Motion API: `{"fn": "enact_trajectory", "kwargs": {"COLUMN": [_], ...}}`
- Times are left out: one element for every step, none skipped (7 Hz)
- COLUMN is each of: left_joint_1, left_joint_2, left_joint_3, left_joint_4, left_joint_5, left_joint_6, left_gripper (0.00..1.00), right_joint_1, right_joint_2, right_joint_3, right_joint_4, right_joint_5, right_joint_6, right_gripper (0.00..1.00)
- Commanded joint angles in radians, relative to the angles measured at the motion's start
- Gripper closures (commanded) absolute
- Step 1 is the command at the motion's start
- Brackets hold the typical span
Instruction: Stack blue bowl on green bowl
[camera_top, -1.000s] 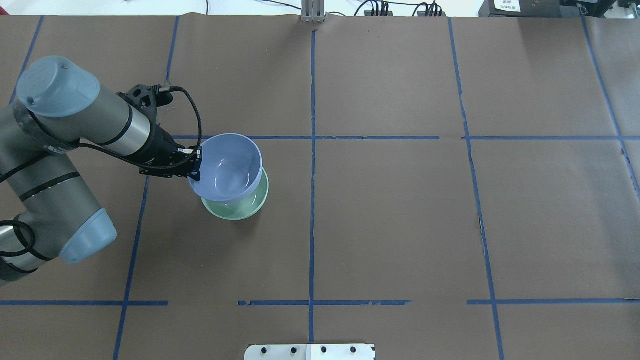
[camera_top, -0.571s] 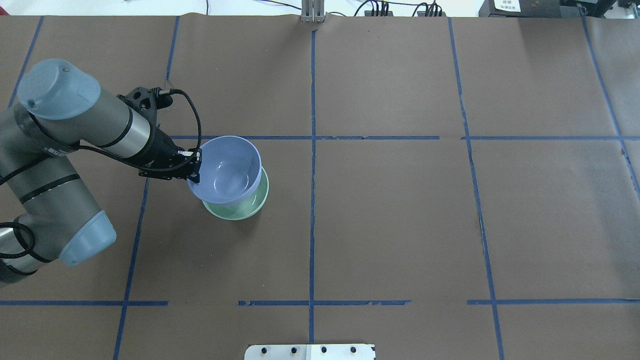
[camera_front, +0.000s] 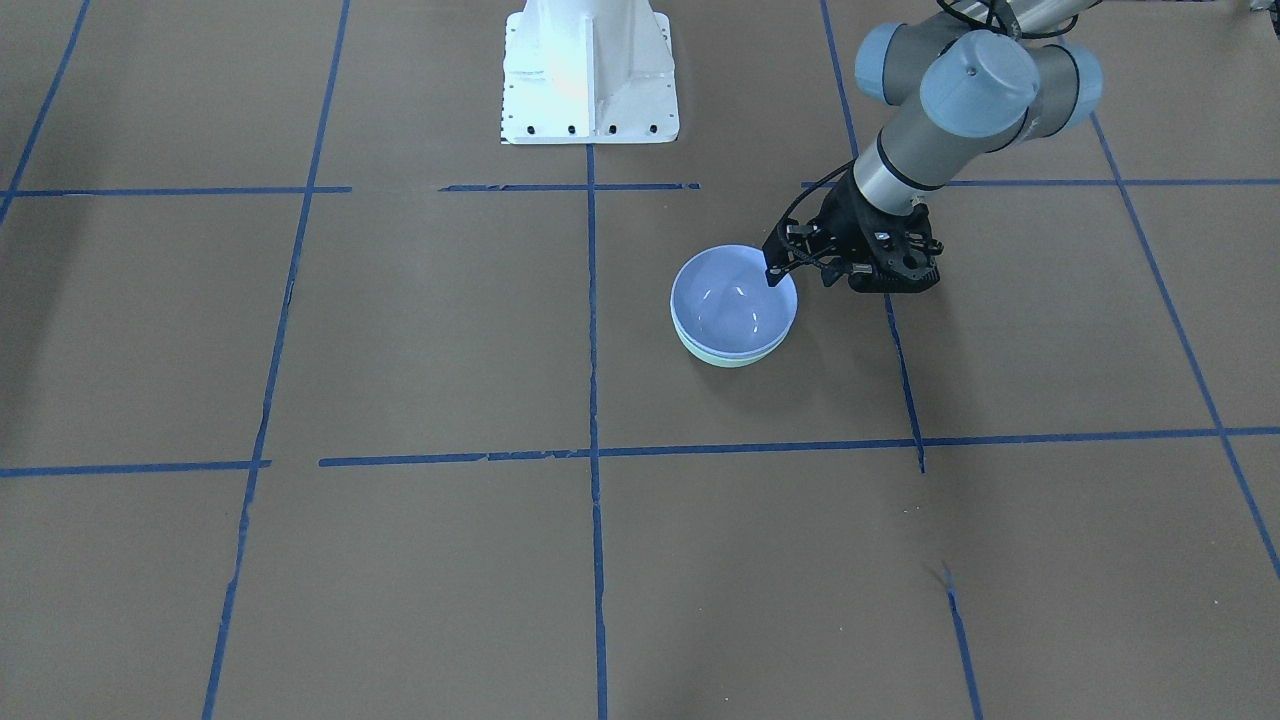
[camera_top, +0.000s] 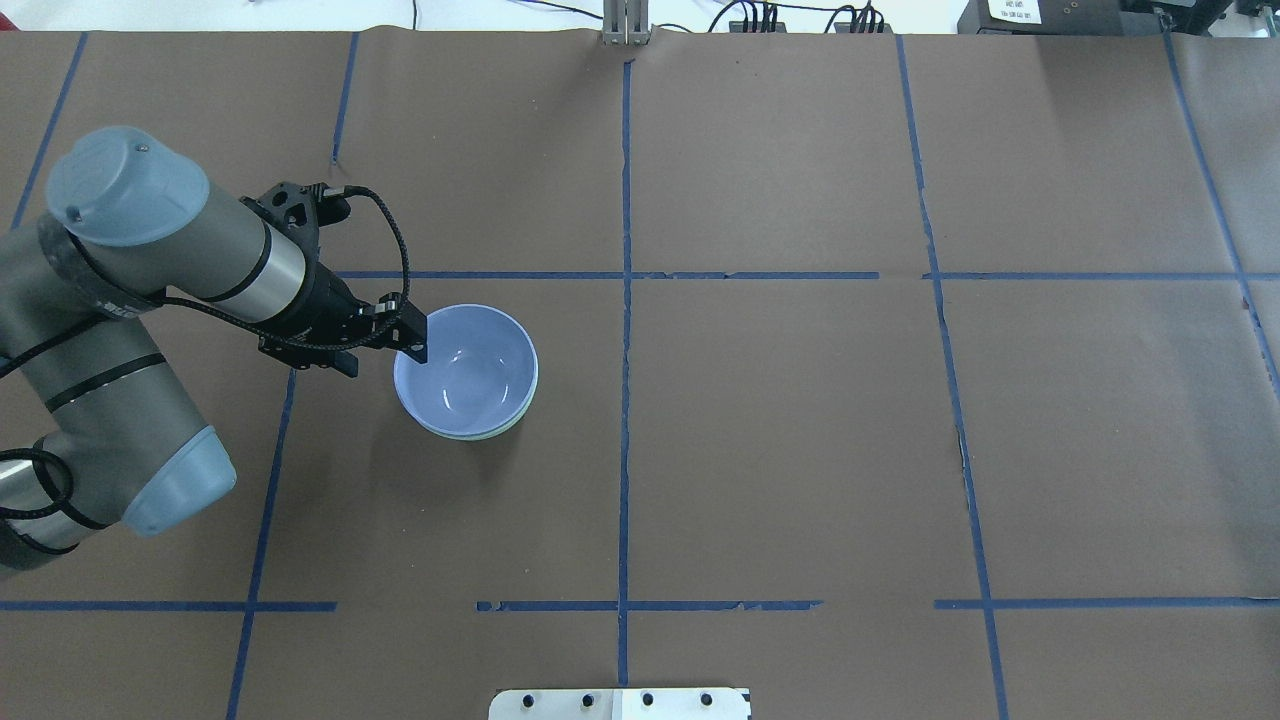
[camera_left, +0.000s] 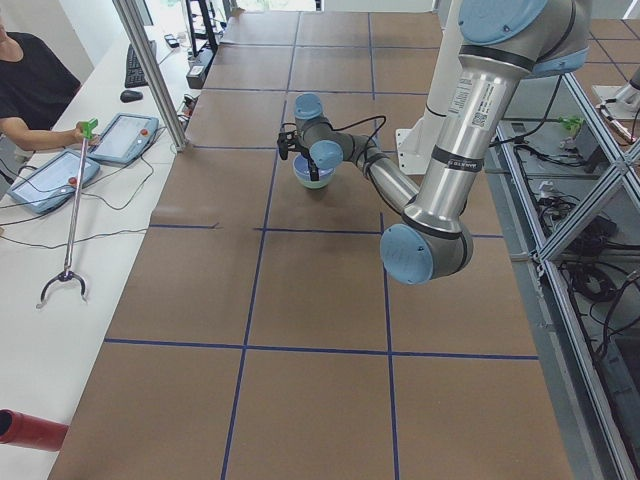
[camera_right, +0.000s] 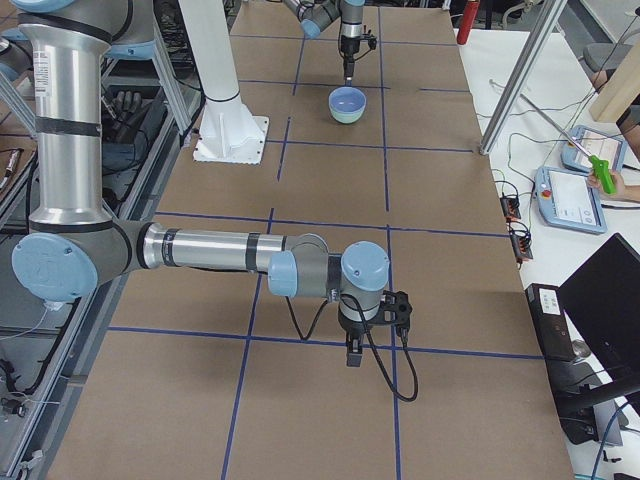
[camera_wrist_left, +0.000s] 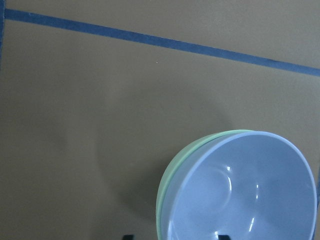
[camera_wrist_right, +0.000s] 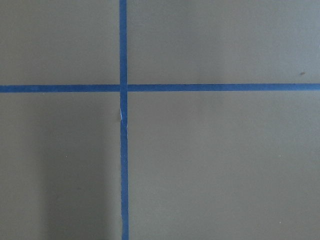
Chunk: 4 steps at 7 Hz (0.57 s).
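From my station I see the blue bowl (camera_top: 468, 368) seated upright inside the green bowl (camera_front: 730, 362), only a thin mint edge showing around and under it. The left gripper (camera_top: 400, 345) sits at the green bowl's rim on the robot's side, its fingers (camera_wrist_left: 223, 236) apart and straddling the nested bowl walls without pinching them. The right gripper (camera_right: 352, 345) hangs over the brown table (camera_top: 800, 450), well apart from the green bowl, and its jaws are wide apart.
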Motion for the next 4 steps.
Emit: {"fn": "enact_trajectory", "kwargs": {"left_joint_1": [-0.008, -0.023, -0.097, -0.176], "left_joint_2": [-0.004, -0.003, 0.000, 0.002], "left_joint_3": [-0.023, -0.046, -0.059, -0.063], "left_joint_4": [0.001, 0.012, 0.019, 0.067], "left_joint_5": [0.000, 0.001, 0.000, 0.000], "left_joint_6": [0.000, 0.005, 0.114, 0.259], "left_gripper": [0.00, 0.00, 0.00, 0.00], "right_joint_1": [0.000, 0.000, 0.000, 0.000], "right_joint_2": [0.000, 0.000, 0.000, 0.000], "right_joint_3": [0.000, 0.000, 0.000, 0.000], "right_joint_4": [0.000, 0.000, 0.000, 0.000], "right_joint_5": [0.000, 0.000, 0.000, 0.000], "right_joint_6": [0.000, 0.000, 0.000, 0.000], "right_gripper": [0.00, 0.00, 0.00, 0.00]}}
